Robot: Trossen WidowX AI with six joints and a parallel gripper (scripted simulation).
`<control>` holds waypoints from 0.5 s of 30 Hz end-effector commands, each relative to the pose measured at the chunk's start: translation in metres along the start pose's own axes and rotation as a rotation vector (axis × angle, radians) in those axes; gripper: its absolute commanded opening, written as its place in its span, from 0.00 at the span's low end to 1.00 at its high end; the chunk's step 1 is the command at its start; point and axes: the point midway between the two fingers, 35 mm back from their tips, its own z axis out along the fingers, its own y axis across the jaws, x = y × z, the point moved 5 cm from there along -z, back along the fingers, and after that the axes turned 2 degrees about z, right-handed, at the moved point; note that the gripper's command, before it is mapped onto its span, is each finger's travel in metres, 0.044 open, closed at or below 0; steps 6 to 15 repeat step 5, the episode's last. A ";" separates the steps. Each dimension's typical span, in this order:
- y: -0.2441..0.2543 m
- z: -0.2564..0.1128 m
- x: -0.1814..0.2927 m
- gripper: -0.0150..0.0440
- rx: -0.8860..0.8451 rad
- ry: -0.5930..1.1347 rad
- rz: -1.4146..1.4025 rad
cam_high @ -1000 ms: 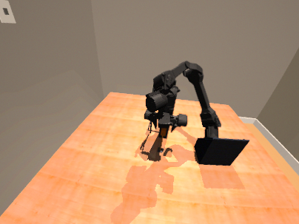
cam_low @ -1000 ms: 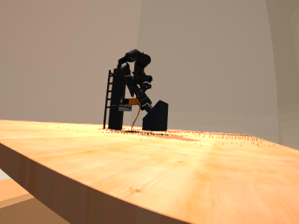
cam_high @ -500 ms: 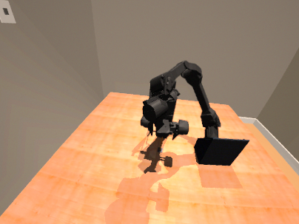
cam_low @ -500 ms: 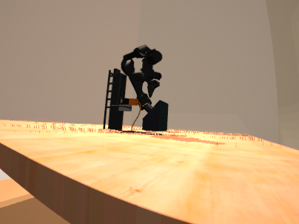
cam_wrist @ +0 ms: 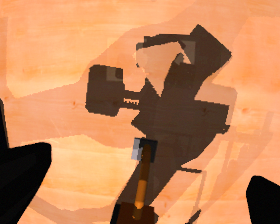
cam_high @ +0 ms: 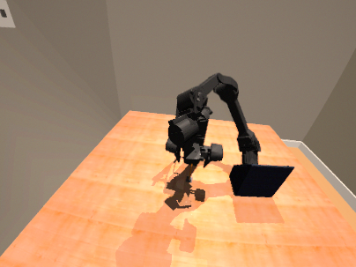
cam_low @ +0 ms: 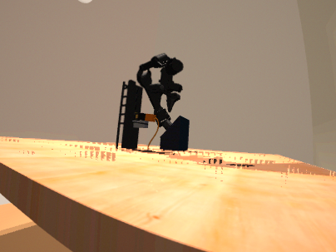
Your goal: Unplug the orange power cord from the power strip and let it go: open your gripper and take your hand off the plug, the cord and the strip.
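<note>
The orange plug (cam_low: 150,117) (cam_wrist: 134,215) shows beside the front face of the dark upright power strip (cam_low: 131,120). I cannot tell whether its prongs are in a socket. The orange cord (cam_low: 155,135) (cam_wrist: 141,185) hangs from the plug down to the table. My gripper (cam_low: 170,106) (cam_wrist: 152,173) is open and empty. In the exterior view its fingertips are to the right of the plug and a little above it. In the wrist view its fingers stand wide apart on either side and touch neither plug nor cord. In the top view the arm hides the plug and most of the strip.
A thin ladder-like frame (cam_low: 123,107) stands left of the strip. A small grey block (cam_low: 140,125) shows below the plug. The dark blue box (cam_high: 260,181) (cam_low: 179,136) stands at the arm's foot. All stand on the wooden table (cam_high: 88,211) (cam_low: 175,199).
</note>
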 end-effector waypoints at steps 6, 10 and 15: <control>0.000 0.000 0.000 1.00 -0.003 -0.002 0.003; 0.000 0.000 0.000 1.00 -0.003 -0.002 0.003; 0.000 0.000 0.000 1.00 -0.003 -0.002 0.003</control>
